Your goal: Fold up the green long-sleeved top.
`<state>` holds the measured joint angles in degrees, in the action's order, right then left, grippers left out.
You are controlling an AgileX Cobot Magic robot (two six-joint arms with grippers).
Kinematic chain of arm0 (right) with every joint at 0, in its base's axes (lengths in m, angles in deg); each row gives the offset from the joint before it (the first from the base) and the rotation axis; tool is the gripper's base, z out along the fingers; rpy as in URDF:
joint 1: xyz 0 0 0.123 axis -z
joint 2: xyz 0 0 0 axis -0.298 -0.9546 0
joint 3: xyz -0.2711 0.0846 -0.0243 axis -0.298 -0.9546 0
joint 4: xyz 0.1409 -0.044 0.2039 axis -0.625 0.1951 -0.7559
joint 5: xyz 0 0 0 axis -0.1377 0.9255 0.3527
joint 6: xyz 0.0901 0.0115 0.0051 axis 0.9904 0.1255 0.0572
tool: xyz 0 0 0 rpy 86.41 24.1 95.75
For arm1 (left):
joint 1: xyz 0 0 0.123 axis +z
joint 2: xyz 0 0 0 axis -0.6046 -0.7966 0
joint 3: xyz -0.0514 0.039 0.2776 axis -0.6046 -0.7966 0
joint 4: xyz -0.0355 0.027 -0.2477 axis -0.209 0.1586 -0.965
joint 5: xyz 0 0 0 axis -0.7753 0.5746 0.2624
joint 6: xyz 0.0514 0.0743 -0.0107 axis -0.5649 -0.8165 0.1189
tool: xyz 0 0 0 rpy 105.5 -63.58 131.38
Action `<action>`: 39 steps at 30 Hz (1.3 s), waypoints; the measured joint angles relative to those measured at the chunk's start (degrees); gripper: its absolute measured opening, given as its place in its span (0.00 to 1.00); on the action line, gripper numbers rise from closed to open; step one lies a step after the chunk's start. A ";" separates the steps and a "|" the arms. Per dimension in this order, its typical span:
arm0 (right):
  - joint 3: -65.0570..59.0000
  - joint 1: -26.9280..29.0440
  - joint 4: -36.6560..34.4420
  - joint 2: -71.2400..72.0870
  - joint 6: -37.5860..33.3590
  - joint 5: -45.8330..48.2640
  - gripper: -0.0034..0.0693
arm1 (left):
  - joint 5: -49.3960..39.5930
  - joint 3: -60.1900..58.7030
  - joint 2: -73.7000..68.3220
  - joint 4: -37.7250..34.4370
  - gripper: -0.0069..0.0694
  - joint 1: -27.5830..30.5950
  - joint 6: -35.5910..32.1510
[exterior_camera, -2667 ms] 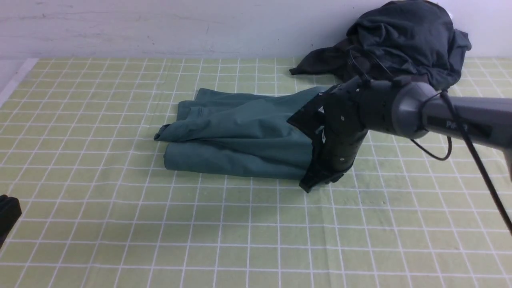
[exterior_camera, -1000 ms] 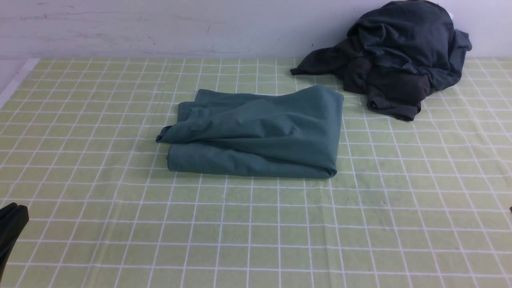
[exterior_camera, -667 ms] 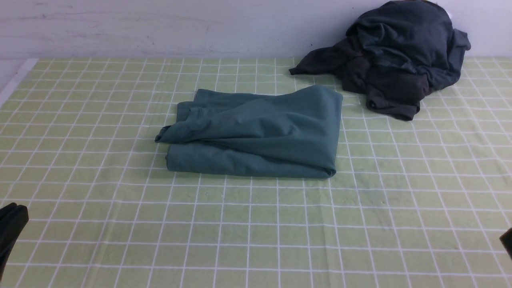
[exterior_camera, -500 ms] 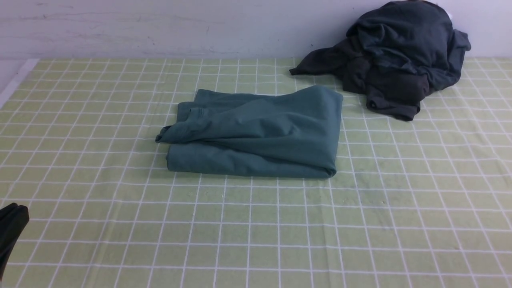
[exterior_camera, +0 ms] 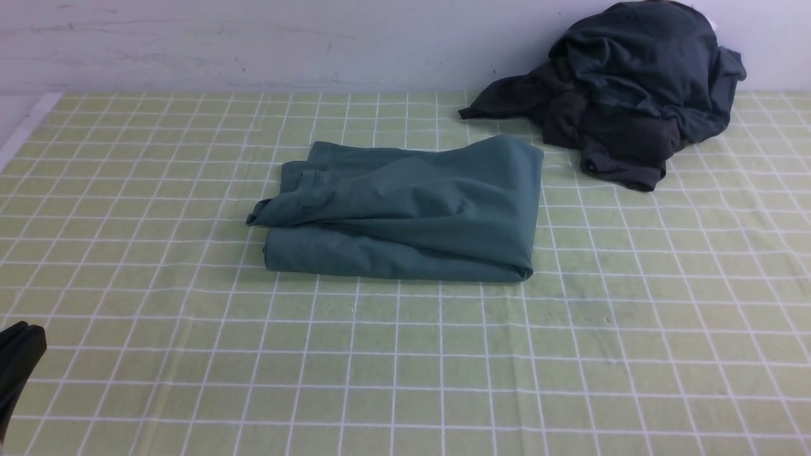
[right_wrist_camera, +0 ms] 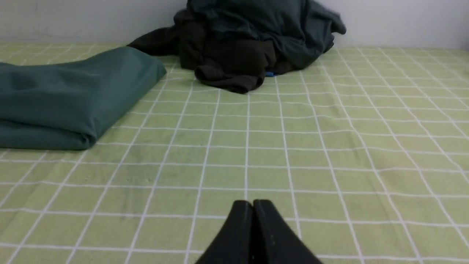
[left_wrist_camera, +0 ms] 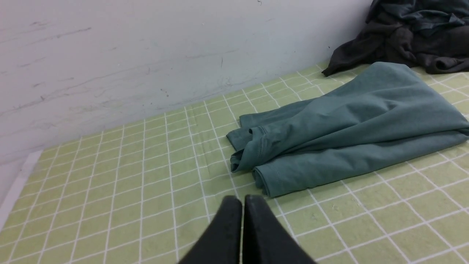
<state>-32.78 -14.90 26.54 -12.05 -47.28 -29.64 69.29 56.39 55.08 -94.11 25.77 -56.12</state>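
The green long-sleeved top (exterior_camera: 405,212) lies folded into a thick rectangular bundle in the middle of the checked cloth, with a loose flap sticking out at its left end. It also shows in the left wrist view as the top (left_wrist_camera: 344,124) and in the right wrist view as the top (right_wrist_camera: 69,97). My left gripper (left_wrist_camera: 242,200) is shut and empty, hovering over bare cloth short of the bundle's left end; only its dark tip (exterior_camera: 19,361) shows at the front view's left edge. My right gripper (right_wrist_camera: 253,202) is shut and empty, well away from the top's right end, and is out of the front view.
A heap of dark charcoal and slate garments (exterior_camera: 627,88) is piled against the wall at the back right, also seen as the heap (right_wrist_camera: 253,44) in the right wrist view. The green checked cloth (exterior_camera: 405,367) covers the table up to the white wall.
The right arm, which stood at the top's right end, has drawn back out of the front view. The top lies as it did a second ago. The left gripper has stayed put.
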 joint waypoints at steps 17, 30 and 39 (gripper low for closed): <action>0.11 0.00 -1.10 0.00 0.01 0.55 0.03 | 0.00 0.00 0.00 0.00 0.09 -0.07 0.00; 0.11 0.00 -1.16 0.00 0.06 0.60 0.03 | 0.38 -16.55 14.11 -1.86 0.09 4.75 5.36; 0.11 0.00 -1.30 0.00 0.06 0.60 0.03 | -7.72 -16.62 14.66 -1.63 0.09 8.61 9.29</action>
<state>-32.67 -14.90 25.23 -12.05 -47.22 -29.04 61.57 39.76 69.74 -95.74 34.39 -46.83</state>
